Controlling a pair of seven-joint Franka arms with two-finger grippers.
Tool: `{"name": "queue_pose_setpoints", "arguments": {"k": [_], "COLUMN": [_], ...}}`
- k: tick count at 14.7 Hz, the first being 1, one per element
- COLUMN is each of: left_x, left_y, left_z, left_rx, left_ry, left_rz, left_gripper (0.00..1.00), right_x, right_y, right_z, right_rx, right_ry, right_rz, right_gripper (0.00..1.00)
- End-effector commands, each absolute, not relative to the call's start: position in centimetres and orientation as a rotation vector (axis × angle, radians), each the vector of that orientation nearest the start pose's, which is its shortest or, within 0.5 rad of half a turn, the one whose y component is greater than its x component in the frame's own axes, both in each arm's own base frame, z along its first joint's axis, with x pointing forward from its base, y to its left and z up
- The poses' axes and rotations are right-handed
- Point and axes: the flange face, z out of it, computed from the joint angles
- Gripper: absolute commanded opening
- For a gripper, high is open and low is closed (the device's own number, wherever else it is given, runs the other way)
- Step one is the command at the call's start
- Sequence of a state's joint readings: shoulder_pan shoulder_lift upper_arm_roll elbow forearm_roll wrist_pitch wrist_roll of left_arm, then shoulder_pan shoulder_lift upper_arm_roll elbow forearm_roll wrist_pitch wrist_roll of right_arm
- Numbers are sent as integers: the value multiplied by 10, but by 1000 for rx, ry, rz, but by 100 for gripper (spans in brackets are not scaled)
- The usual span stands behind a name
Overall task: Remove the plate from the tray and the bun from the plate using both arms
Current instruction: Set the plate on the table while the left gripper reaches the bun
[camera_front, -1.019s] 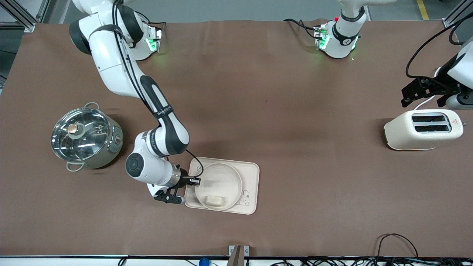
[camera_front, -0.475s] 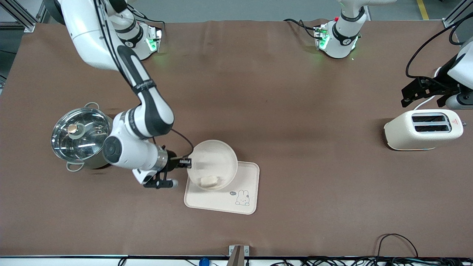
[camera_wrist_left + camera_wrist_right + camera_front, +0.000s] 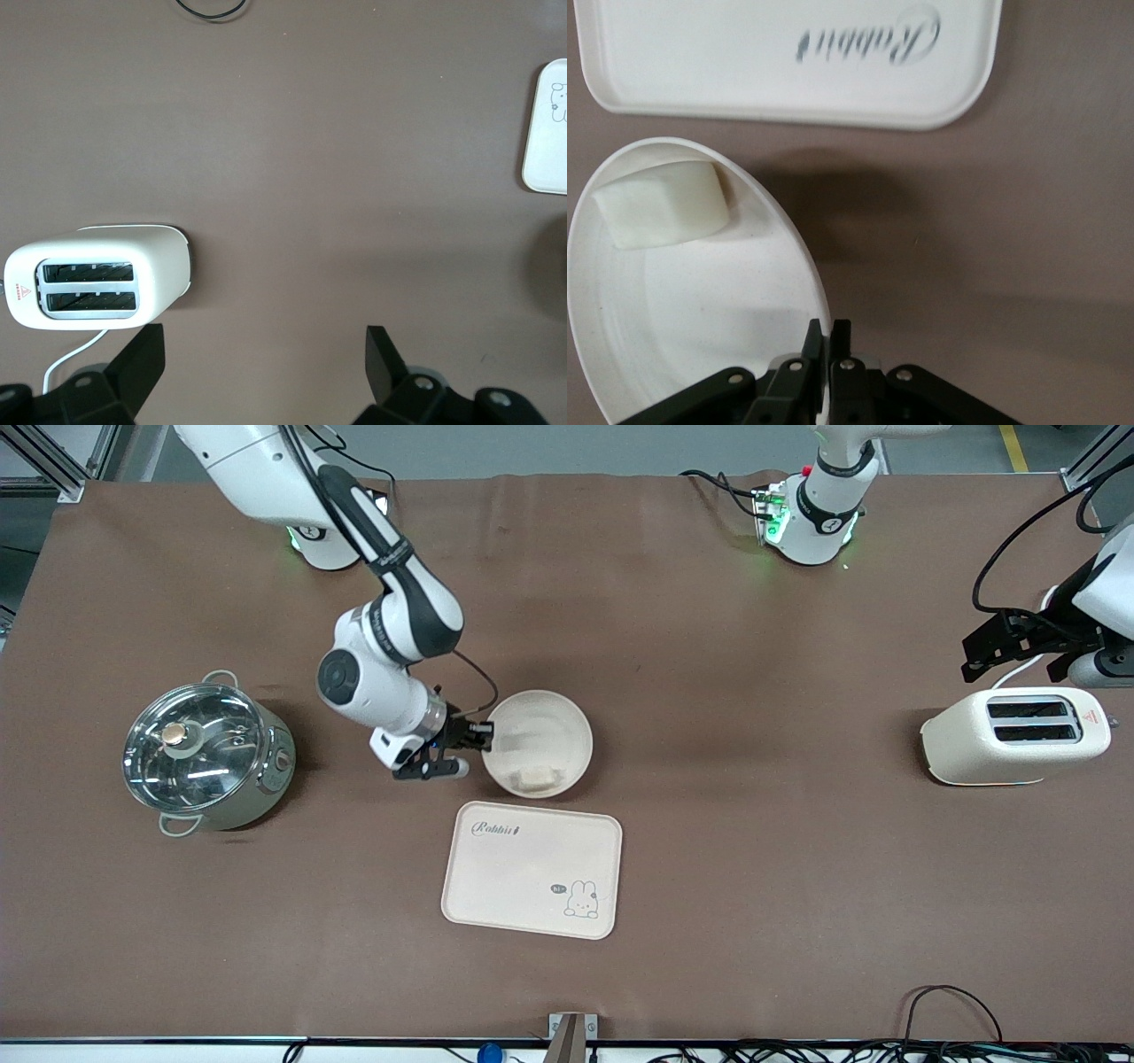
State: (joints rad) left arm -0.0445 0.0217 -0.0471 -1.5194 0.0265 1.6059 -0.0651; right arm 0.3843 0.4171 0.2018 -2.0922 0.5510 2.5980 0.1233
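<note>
My right gripper (image 3: pixel 483 737) is shut on the rim of the round cream plate (image 3: pixel 540 731) and holds it tilted, a little above the bare table, beside the tray edge that faces the arm bases. The pale bun (image 3: pixel 534 779) lies inside the plate against its low rim. In the right wrist view the gripper (image 3: pixel 829 332) pinches the plate's (image 3: pixel 700 301) rim, with the bun (image 3: pixel 660 205) resting in it. My left gripper (image 3: pixel 1014 651) waits open and empty over the table by the toaster; in the left wrist view (image 3: pixel 263 354) its jaws stand wide apart.
The rectangular cream rabbit tray (image 3: pixel 514 872) lies bare, nearer to the front camera than the plate. It also shows in the right wrist view (image 3: pixel 788 53). A steel pot with a glass lid (image 3: pixel 205 755) stands toward the right arm's end. A cream toaster (image 3: pixel 1014 735) stands toward the left arm's end.
My right gripper has lifted the plate with the bun off the tray and carried it toward the arm bases. The tray now lies bare. The left arm has not moved.
</note>
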Motion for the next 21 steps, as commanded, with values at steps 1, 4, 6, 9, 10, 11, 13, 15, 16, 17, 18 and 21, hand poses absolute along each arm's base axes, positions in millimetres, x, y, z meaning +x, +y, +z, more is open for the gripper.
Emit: {"name": "queue_pose_setpoints", "arguments": {"k": [1, 4, 6, 9, 10, 11, 13, 15, 16, 17, 18, 21], "left_x": [562, 557, 552, 553, 554, 553, 553, 556, 556, 557, 557, 537], "left_y": [-49, -48, -50, -89, -121, -164, -240, -307, -337, -362, -382, -451], "left_z": [644, 639, 633, 612, 601, 587, 557, 521, 499, 476, 450, 366], "left_rx": [-3110, -3108, -3109, -3177, -3185, -3187, -3188, -3227, -3241, -3235, -3214, -3191], "left_ry": [44, 29, 12, -121, -173, -221, -376, -517, -572, -594, -583, -577], "left_rz": [-88, -12, 43, 79, 66, 61, 49, 8, -2, -37, -92, -127], "left_gripper": [100, 100, 100, 100, 100, 100, 100, 100, 100, 100, 100, 99], "right_x": [474, 456, 449, 442, 439, 437, 439, 443, 443, 444, 449, 453], "right_y": [315, 333, 339, 344, 347, 349, 347, 342, 344, 345, 342, 339], "right_z": [231, 214, 199, 191, 190, 186, 185, 188, 192, 201, 214, 237], "right_rx": [-2740, -2746, -2741, -2736, -2736, -2739, -2738, -2735, -2731, -2724, -2712, -2690], "right_ry": [47, 44, 80, 110, 100, 99, 125, 137, 133, 129, 141, 212], "right_rz": [57, 24, 40, 62, 67, 70, 74, 70, 61, 50, 35, 50], "right_gripper": [0, 0, 0, 1, 1, 1, 21, 39, 48, 60, 71, 100]}}
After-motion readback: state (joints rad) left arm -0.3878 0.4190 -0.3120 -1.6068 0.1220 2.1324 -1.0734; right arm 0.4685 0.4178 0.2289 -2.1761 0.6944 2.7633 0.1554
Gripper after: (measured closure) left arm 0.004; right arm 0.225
